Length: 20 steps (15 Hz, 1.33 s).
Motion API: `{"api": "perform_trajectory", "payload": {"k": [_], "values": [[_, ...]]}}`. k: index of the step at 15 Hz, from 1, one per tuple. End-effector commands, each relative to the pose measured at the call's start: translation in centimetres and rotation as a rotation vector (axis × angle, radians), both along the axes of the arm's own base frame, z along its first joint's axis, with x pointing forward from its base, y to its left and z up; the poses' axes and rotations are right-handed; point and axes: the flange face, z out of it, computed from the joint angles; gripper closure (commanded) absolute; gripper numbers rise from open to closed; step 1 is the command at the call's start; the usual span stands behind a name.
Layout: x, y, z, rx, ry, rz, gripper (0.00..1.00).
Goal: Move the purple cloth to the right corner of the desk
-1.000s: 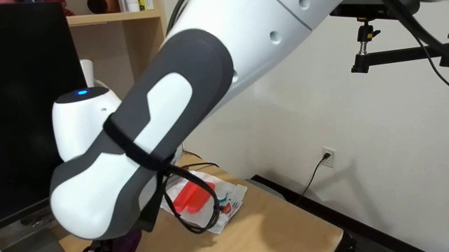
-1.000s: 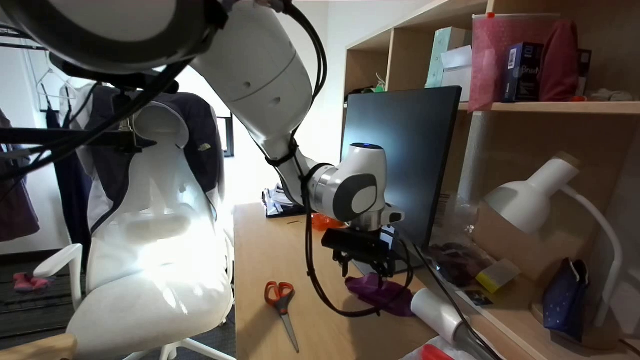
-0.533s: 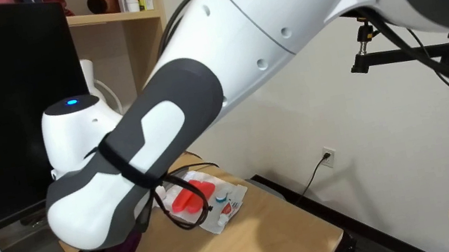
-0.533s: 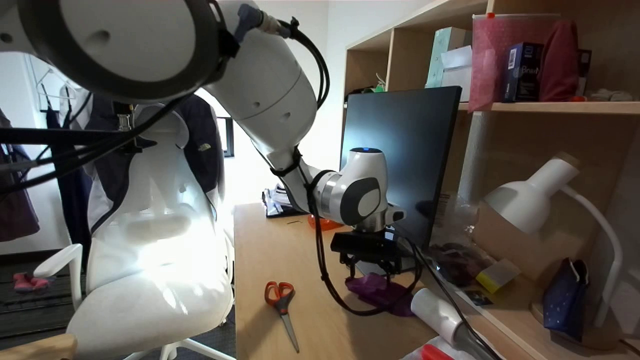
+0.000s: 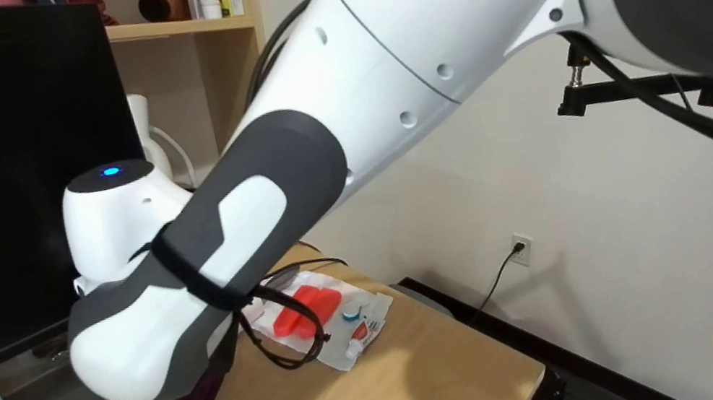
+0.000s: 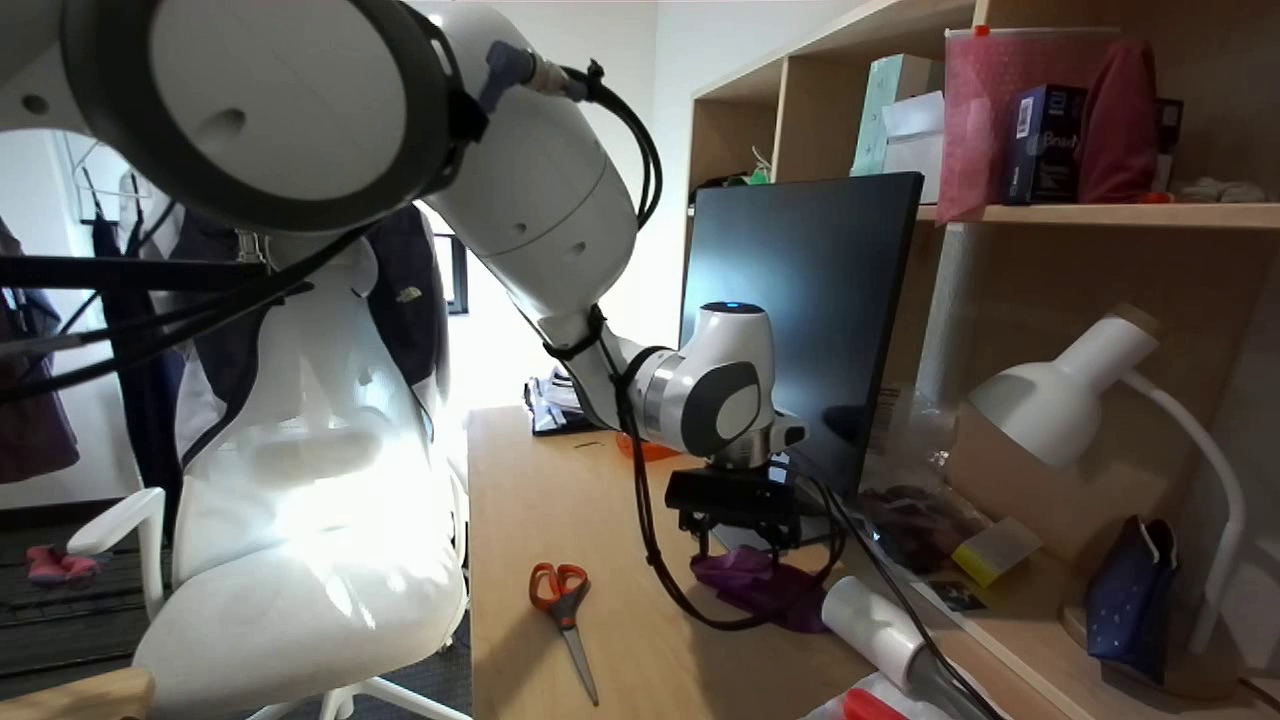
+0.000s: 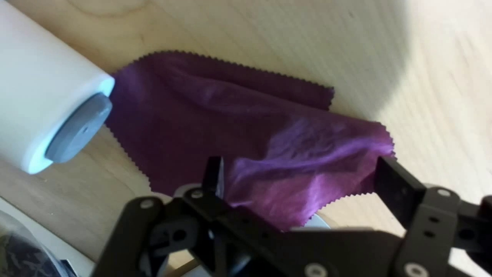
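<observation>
Purple cloth (image 7: 238, 130), likely light and limp, lies rumpled near the monitor (image 6: 820, 300); the wide-spread tool (image 7: 300, 169) should pinch its ridge.

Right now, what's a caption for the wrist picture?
Open black gripper over a rumpled, zigzag-edged purple cloth on a pale wooden desk.

Cloth (image 7: 215, 115) on desk (image 6: 560, 500), between scissors (image 6: 568, 614) and roller (image 6: 872, 625), near monitor (image 6: 820, 310)

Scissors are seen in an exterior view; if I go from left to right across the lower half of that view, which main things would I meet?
In an exterior view: chair, scissors, cloth, roller, pouch.
</observation>
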Motion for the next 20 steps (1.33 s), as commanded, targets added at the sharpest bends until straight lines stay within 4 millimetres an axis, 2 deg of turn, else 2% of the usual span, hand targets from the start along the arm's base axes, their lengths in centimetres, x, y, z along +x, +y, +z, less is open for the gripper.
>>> {"api": "perform_trajectory", "payload": {"k": [1, 8, 12, 16, 17, 18, 20], "values": [[0.4, 0.1, -0.1, 0.017, 0.026, 0.063, 0.00], [-0.1, 0.5, -0.1, 0.007, 0.014, 0.033, 0.00], [1.0, 1.2, -1.3, 0.032, 0.028, 0.058, 0.00], [2.4, 1.7, -1.3, 0.015, -0.012, 0.062, 0.00], [2.7, 1.7, -1.0, 0.018, -0.011, 0.056, 0.25], [2.9, 1.8, -0.8, 0.022, -0.011, 0.053, 0.26], [3.1, 2.0, -0.7, 0.013, 0.003, 0.052, 0.40]]}}
